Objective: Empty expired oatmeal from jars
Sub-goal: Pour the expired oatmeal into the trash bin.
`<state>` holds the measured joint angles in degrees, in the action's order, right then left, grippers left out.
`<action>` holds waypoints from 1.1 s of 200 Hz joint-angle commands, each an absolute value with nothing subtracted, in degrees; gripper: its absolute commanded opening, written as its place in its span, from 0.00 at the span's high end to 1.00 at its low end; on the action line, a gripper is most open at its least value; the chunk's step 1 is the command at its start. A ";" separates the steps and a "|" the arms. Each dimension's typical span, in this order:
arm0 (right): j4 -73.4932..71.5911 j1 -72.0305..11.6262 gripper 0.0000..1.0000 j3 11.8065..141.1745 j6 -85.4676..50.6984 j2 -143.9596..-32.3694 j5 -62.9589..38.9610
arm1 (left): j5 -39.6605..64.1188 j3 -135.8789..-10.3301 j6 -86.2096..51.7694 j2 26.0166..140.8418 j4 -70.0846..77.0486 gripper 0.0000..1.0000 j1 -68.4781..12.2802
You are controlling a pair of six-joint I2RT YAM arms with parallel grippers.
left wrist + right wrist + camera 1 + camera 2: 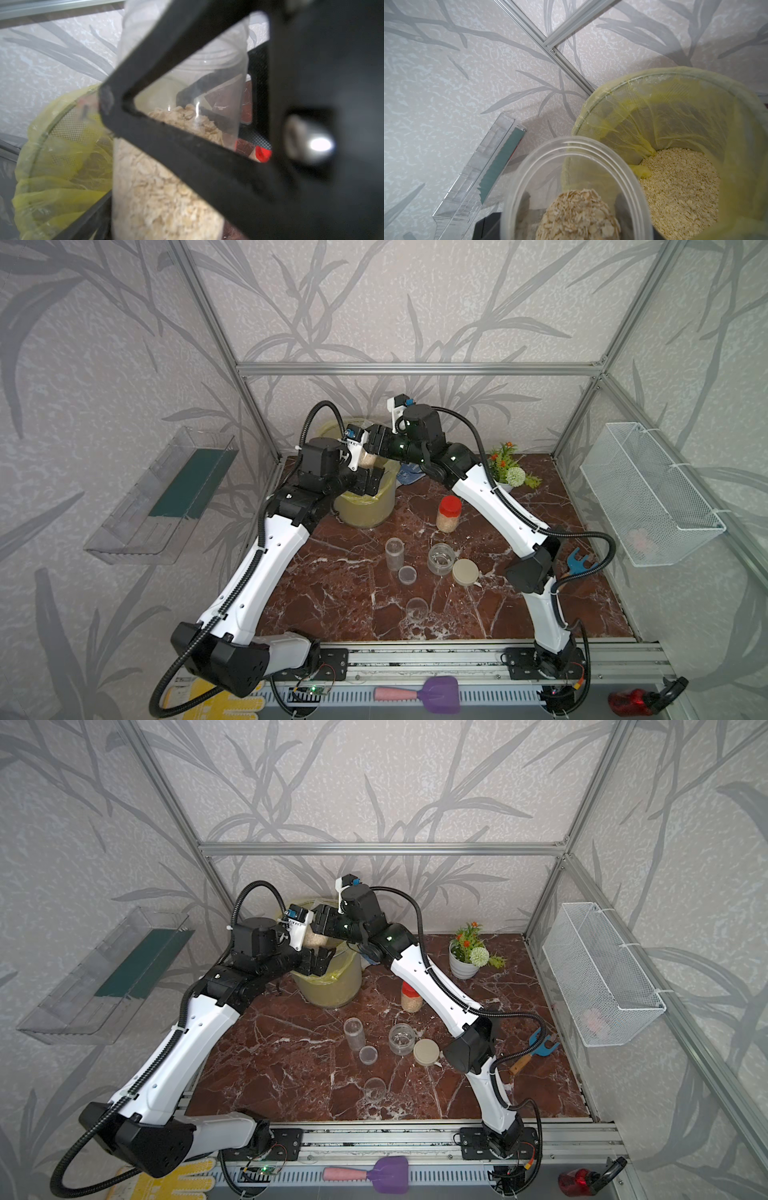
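Red-brown veined marble forms the tabletop (pixel 332 593), backed by grey leaf-patterned wallpaper. In both top views the right pincer (pixel 377 441) grips a slim clear jar (pixel 368 458) over the near edge of the bucket (pixel 365 514). The left pincer (pixel 370 483) hangs just below it, jaws wide and empty. A red-capped jar (pixel 449 514) stands full on the marble.

Left wrist view: the oatmeal (pixel 162 203), pale flat flakes, fills the jar's lower part, beside a crinkled yellow liner (pixel 62 166).

Right wrist view: the slim clear jar (pixel 571 149) shows an open round mouth close to the bucket rim, and an oat heap (pixel 679 187) lies inside.

I judge that the smooth plastic could slip when tipped. With the mouth so near the edge, flakes could scatter outside.
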<state>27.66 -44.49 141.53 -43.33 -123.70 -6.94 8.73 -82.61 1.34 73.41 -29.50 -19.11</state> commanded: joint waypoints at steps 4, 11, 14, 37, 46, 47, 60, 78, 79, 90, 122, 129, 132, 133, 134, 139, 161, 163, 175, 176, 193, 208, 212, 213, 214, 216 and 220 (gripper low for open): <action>31.36 -44.82 0.77 144.57 -44.36 -123.62 -1.15 | 6.23 -84.30 -8.48 70.42 -32.43 0.01 -19.35; 31.97 -44.91 0.77 144.51 -44.78 -123.25 -0.02 | 5.12 -84.82 -11.38 69.87 -33.62 0.01 -19.35; 32.03 -44.91 0.77 144.45 -44.98 -123.11 0.52 | 4.74 -84.96 -12.94 69.70 -33.95 0.01 -19.34; 32.89 -45.00 0.78 144.79 -46.38 -122.58 2.22 | 2.58 -85.46 -23.76 67.52 -36.10 0.01 -19.34; 33.20 -45.00 0.78 145.54 -47.10 -122.78 2.43 | 3.00 -85.47 -27.36 66.80 -36.11 0.01 -19.34; 33.21 -44.96 0.77 145.59 -47.15 -122.87 2.36 | 2.91 -85.50 -27.53 66.71 -36.16 0.01 -19.34; 33.94 -44.91 0.78 147.55 -47.29 -123.84 2.12 | 1.88 -86.11 -32.34 65.82 -37.04 0.01 -19.37; 34.96 -44.91 0.78 150.82 -47.63 -125.40 2.20 | 1.70 -86.00 -36.45 64.03 -36.63 0.03 -19.42; 34.97 -44.91 0.78 150.91 -47.68 -125.50 2.20 | 1.73 -85.94 -36.90 63.92 -36.55 0.03 -19.42; 35.69 -44.90 0.78 153.14 -48.29 -126.57 2.11 | 1.54 -84.60 -41.68 62.28 -35.13 0.03 -19.42; 40.00 -45.17 0.78 163.69 -49.63 -131.87 2.23 | 0.46 -79.05 -56.89 59.30 -29.41 0.04 -19.42; 40.76 -45.26 0.78 166.48 -49.87 -133.43 2.12 | 0.72 -77.09 -61.18 58.75 -26.86 0.04 -19.43; 41.32 -45.26 0.78 167.82 -49.99 -133.99 2.11 | 0.92 -76.14 -63.02 58.45 -25.45 0.04 -19.42; 41.49 -45.31 0.78 168.24 -50.05 -134.28 2.11 | 0.99 -75.99 -63.68 58.41 -25.21 0.04 -19.42; 41.57 -45.33 0.78 168.67 -50.12 -134.51 2.11 | 1.02 -75.61 -64.31 58.29 -24.64 0.04 -19.42; 42.78 -45.42 0.78 170.95 -50.34 -135.64 2.32 | 1.39 -74.21 -67.34 57.92 -22.52 0.04 -19.42; 45.79 -45.86 0.79 180.40 -50.76 -140.42 2.46 | 2.34 -71.43 -77.46 57.39 -16.17 0.06 -19.43; 45.94 -45.87 0.79 181.00 -50.79 -140.79 2.46 | 2.30 -71.38 -78.30 57.41 -15.91 0.06 -19.43; 45.54 -46.16 0.80 181.26 -51.14 -141.37 2.25 | 2.31 -72.18 -81.62 57.99 -14.64 0.05 -19.42; 45.53 -46.19 0.80 181.16 -51.19 -141.35 2.31 | 2.30 -72.30 -81.85 58.04 -14.70 0.05 -19.42; 44.99 -46.73 0.80 180.27 -51.15 -141.14 3.12 | 1.84 -74.00 -86.35 59.43 -13.75 0.05 -19.42; 44.60 -47.13 0.80 180.44 -51.40 -141.44 3.80 | 1.18 -74.70 -90.62 60.67 -13.62 0.05 -19.42; 44.44 -47.25 0.80 180.51 -51.39 -141.57 3.93 | 1.14 -74.56 -91.37 60.93 -13.09 0.04 -19.42; 44.37 -47.27 0.80 180.47 -51.45 -141.53 3.99 | 1.14 -74.55 -91.48 61.01 -12.92 0.04 -19.42; 44.38 -47.32 0.80 180.46 -51.48 -141.52 4.01 | 1.14 -74.54 -91.66 61.09 -12.65 0.04 -19.42; 44.29 -47.36 0.80 180.44 -51.52 -141.57 4.10 | 1.10 -74.38 -92.02 61.24 -12.13 0.04 -19.42; 44.04 -47.45 0.80 180.45 -51.59 -141.63 4.28 | 1.05 -74.31 -92.52 61.61 -11.35 0.04 -19.42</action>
